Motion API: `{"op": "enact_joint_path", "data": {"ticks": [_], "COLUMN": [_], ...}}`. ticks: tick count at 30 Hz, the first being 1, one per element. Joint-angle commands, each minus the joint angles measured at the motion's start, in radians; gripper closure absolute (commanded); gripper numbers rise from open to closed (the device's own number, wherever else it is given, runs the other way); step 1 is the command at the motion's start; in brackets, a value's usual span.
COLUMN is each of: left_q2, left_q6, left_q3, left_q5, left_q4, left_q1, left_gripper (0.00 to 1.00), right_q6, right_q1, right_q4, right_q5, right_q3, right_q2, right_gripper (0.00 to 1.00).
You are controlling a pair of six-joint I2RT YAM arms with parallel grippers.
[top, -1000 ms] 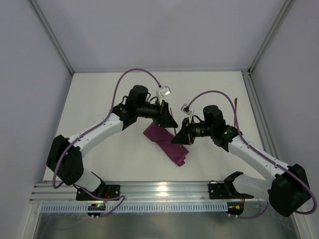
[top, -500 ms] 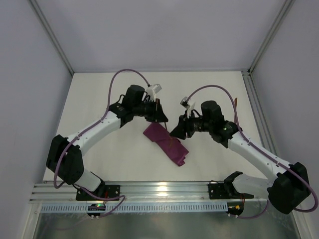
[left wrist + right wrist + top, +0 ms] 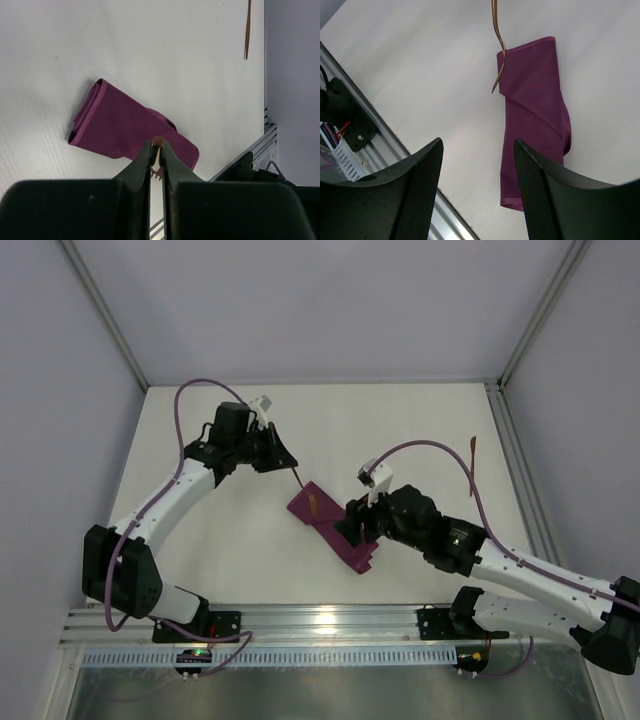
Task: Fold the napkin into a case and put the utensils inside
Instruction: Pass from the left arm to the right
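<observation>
Left gripper (image 3: 283, 456) side first: clamps narrow on the end of a slim copper-brown metal utensil (image 3: 158, 142), fork or knife not tellable, and aims its shaft down-right in the top view toward the upper-left end of the flat plum-purple cloth case (image 3: 335, 532); contact there impossible to judge. Lies, as to the case, diagonally from upper left to lower right, close to in line with that shaft. Right gripper (image 3: 477, 150) side: gapes wide, holding nothing, right over the case's lower-right part, so nearer. Leaves a second copper-brown utensil (image 3: 473, 452) well apart by the white table's (image 3: 400, 405) right edge.
</observation>
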Motion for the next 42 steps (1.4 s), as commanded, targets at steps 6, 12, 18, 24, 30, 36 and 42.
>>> {"op": "enact_joint_path", "data": {"ticks": [6, 12, 18, 24, 30, 36, 42], "left_q2": [0.025, 0.017, 0.001, -0.004, -0.018, -0.027, -0.052], "left_q6": [-0.152, -0.169, -0.175, -0.181, -0.161, -0.054, 0.069], "left_q3": [-0.045, -0.066, -0.077, -0.081, -0.092, -0.048, 0.026], "left_q5": [0.059, 0.056, 0.065, 0.074, 0.076, 0.084, 0.079], "left_q4": [0.016, 0.035, 0.043, 0.053, 0.049, -0.003, -0.117], "left_q1": [0.076, 0.077, 0.085, 0.089, 0.099, 0.099, 0.099], "left_gripper": [1.00, 1.00, 1.00, 1.00, 1.00, 0.66, 0.33], "right_q6": [0.140, 0.116, 0.139, 0.151, 0.175, 0.215, 0.223], "right_q1": [0.056, 0.036, -0.004, -0.015, -0.039, -0.114, -0.189], "right_q4": [0.326, 0.449, 0.471, 0.438, 0.483, 0.435, 0.267], "right_q5": [0.088, 0.104, 0.032, -0.001, -0.046, -0.253, -0.464], "right_q3": [-0.157, -0.034, 0.049, 0.104, 0.086, 0.082, 0.084], "right_q2": [0.097, 0.298, 0.479, 0.596, 0.594, 0.550, 0.481], "right_gripper": [0.38, 0.38, 0.43, 0.61, 0.97, 0.97, 0.97]}}
